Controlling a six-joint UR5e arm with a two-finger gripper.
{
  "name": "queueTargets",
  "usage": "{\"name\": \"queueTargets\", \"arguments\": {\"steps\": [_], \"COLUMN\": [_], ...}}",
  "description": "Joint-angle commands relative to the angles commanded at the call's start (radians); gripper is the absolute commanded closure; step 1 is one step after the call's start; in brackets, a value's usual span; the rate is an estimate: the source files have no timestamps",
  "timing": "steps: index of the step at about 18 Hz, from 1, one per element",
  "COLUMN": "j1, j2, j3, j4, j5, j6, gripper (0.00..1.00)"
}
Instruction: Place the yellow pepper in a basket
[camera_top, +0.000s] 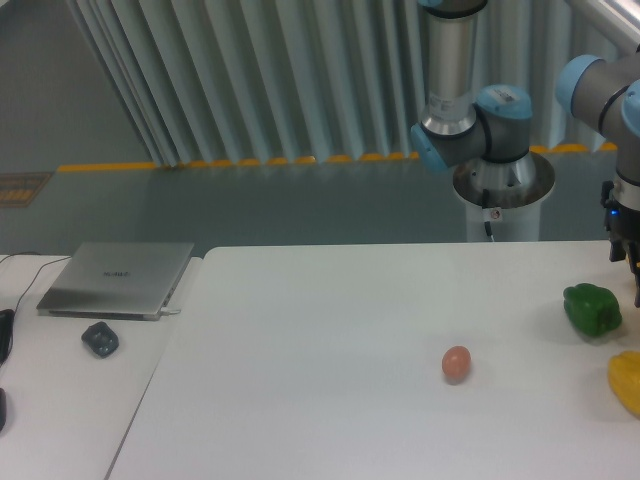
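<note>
One yellow pepper (626, 382) beside green pepper (592, 309)

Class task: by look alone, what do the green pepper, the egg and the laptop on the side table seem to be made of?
Green pepper: glossy, possibly plastic; bright highlights. Egg: matte brownish-orange, material unclear. Laptop: brushed silver metal, likely; flat even sheen.

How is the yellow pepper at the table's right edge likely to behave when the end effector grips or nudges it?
The yellow pepper looks glossy, so fingers may well slip on its skin. Its rounded body would probably rock or roll if nudged, much like the egg nearby. It is partly cut off by the picture edge, so its stem side cannot be judged.
</note>
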Motion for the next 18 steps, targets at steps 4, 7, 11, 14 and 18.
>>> {"name": "queueTargets", "arguments": {"steps": [4,7,11,14,18], "j1": [0.000,0.000,-0.002,-0.002,0.000], "j2": [0.000,0.003,0.002,0.000,0.000], "j3": [-0.003,-0.003,-0.008,-0.008,-0.005], "j4": [0.000,0.000,0.005,0.011,0.011], "j5": [0.000,-0.003,-0.003,0.000,-0.005], "j6": [0.002,0.008,-0.003,-0.143,-0.398], "gripper": [0.00,0.00,0.00,0.00,0.00]}}
